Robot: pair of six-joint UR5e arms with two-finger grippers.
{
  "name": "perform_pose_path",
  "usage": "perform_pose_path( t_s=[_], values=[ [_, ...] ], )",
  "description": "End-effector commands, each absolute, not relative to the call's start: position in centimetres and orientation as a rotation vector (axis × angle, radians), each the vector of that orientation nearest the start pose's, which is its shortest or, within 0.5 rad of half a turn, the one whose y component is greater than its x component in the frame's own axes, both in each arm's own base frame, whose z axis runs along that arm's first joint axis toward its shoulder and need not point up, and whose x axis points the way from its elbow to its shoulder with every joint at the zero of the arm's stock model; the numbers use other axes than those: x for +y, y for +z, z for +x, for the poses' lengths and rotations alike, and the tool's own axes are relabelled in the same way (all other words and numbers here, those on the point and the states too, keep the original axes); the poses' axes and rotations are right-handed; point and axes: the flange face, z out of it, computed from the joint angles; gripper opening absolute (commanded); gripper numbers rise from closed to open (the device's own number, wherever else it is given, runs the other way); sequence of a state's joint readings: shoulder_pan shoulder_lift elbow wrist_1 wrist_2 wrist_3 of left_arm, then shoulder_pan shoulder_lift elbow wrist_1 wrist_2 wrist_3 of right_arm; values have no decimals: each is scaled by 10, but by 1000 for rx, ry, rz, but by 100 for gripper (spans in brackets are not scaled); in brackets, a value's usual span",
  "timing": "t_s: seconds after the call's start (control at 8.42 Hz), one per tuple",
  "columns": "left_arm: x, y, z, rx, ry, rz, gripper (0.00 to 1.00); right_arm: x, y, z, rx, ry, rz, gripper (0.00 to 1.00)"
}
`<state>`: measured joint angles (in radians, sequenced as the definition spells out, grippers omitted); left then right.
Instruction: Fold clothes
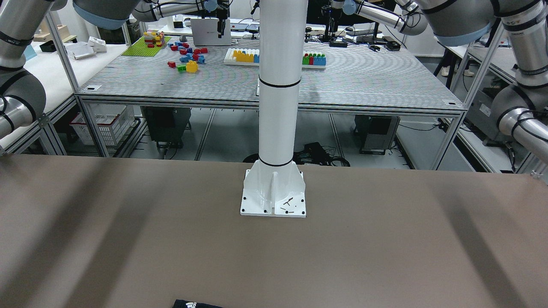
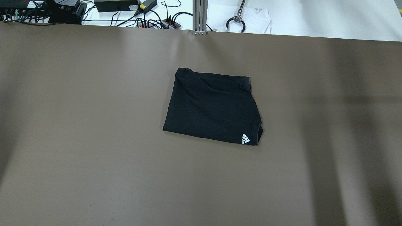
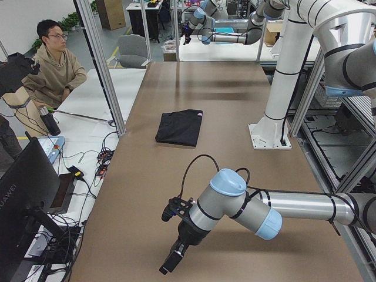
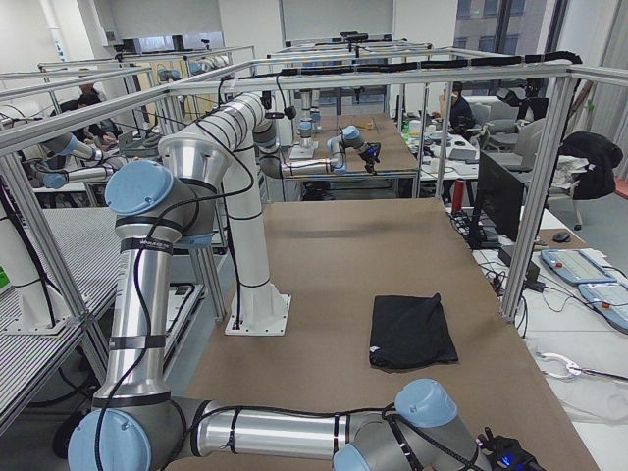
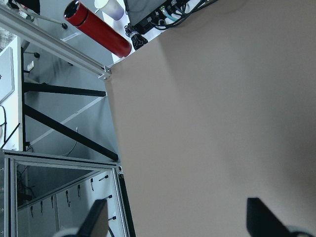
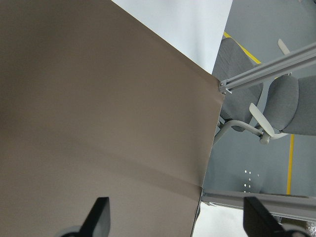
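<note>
The clothes [image 2: 213,106] are one black garment lying folded flat as a rough rectangle at the middle of the brown table [image 2: 78,141], with a small white mark at its near right corner. The side views show the clothes [image 3: 179,127] [image 4: 412,331] well away from both arms. In its wrist view my left gripper [image 5: 177,223] is open over the bare table near a corner, with nothing between its fingers [image 5: 96,222]. At the opposite end, my right gripper [image 6: 177,218] is open above the table's edge, its fingers [image 6: 100,215] spread wide and holding nothing.
The white pillar's base plate [image 1: 274,201] is bolted to the table at the robot's side. Cables and power bricks [image 2: 157,22] lie past the far edge. A seated person [image 3: 56,64] and a monitor [image 3: 29,194] are beside the table. A red cylinder [image 5: 98,29] and grey chairs [image 6: 276,98] lie off the ends.
</note>
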<state>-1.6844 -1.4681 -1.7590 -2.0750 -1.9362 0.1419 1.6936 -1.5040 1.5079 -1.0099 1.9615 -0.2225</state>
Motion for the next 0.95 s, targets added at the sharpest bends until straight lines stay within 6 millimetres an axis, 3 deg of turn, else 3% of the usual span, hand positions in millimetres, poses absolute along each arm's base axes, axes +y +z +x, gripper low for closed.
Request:
perform_pose_path(
  t_s=[0.0, 0.48, 0.71, 0.83],
  values=[
    [-469, 553, -154, 271, 128, 661, 100, -538, 603, 164, -278, -201, 627, 95],
    [-473, 544, -156, 269, 121, 668, 100, -537, 592, 169, -269, -195, 646, 95],
    [-472, 542, -158, 270, 117, 660, 100, -535, 564, 170, -274, -186, 620, 95],
    [-472, 543, -159, 270, 114, 655, 100, -528, 565, 170, -273, -184, 613, 95]
  ],
)
